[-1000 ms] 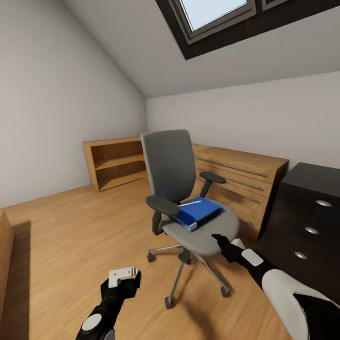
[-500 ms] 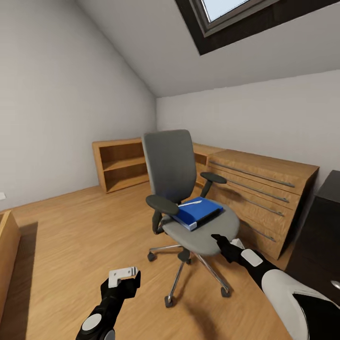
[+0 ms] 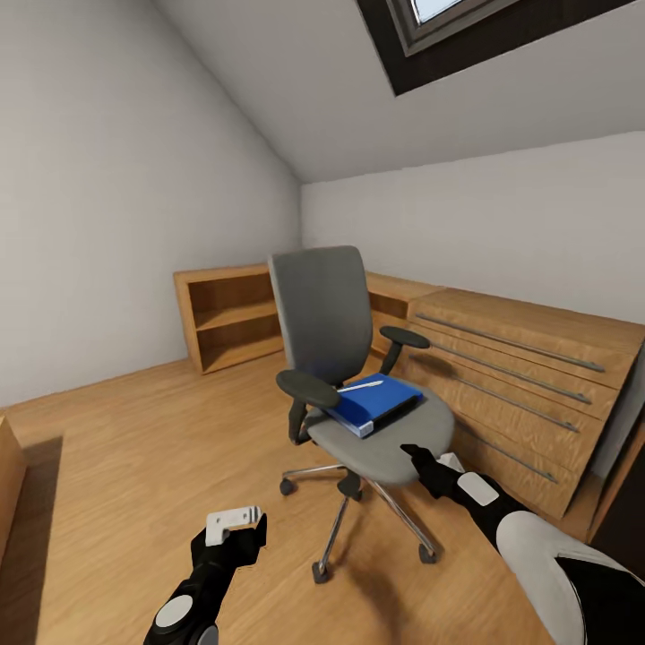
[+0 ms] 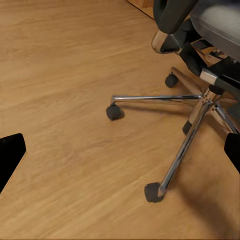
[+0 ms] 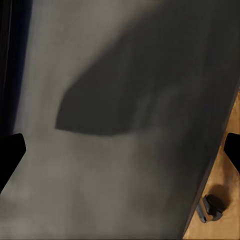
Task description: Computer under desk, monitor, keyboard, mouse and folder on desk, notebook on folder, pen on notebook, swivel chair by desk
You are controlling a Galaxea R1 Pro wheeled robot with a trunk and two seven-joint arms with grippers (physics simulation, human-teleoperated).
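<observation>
Two hands show near the swivel chair (image 3: 358, 394), which stands mid-floor on the wood planks. The blue folder (image 3: 374, 404) lies on its grey seat, with the pen (image 3: 360, 386) across the folder's top. The right hand (image 3: 414, 453) hovers at the seat's near right edge, its fingers spread wide in the right wrist view, gripping nothing. The left hand (image 3: 253, 528) hangs low over the floor (image 3: 134, 466), near and left of the chrome base (image 4: 200, 107), fingers likewise apart and empty. Oak drawers (image 3: 528, 376) stand at far right.
</observation>
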